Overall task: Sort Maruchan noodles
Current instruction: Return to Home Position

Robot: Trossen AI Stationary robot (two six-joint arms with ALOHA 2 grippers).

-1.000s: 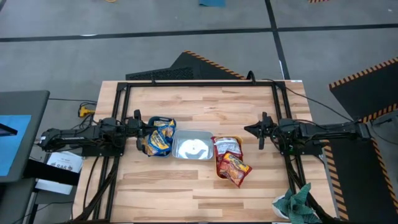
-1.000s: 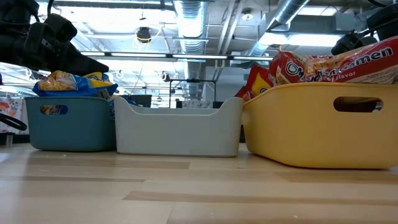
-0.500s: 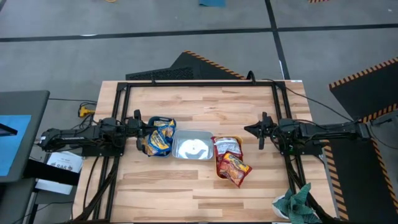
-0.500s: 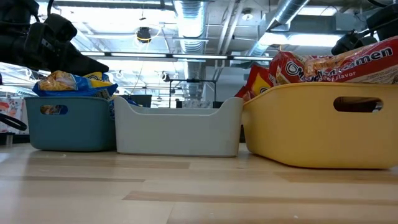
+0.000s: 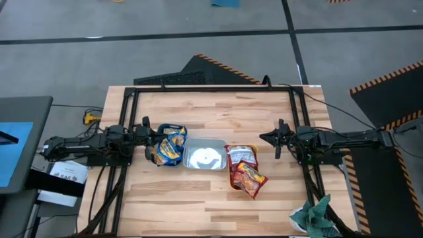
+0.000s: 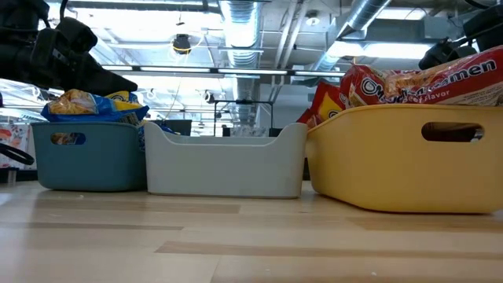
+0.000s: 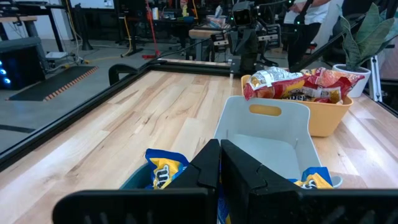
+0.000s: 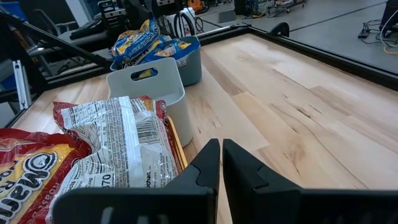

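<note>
Three bins stand in a row mid-table. The teal bin (image 5: 166,157) on the left holds yellow-and-blue Maruchan noodle packets (image 5: 170,144), heaped above its rim (image 6: 94,104). The middle whitish bin (image 5: 205,156) has no packets in it (image 7: 264,140). The orange-yellow bin (image 6: 409,161) on the right holds red-orange packets (image 5: 246,170), one reaching over its near rim. My left gripper (image 7: 219,163) is shut, level, over the teal bin (image 5: 156,135). My right gripper (image 8: 221,163) is shut, off to the right of the orange bin (image 5: 264,138). Neither holds anything.
A black metal frame (image 5: 211,88) borders the table's far, left and right sides. A potted plant stands at the near right corner. Bare wood stretches on the far side (image 5: 218,112) and the near side (image 5: 192,205) of the bins.
</note>
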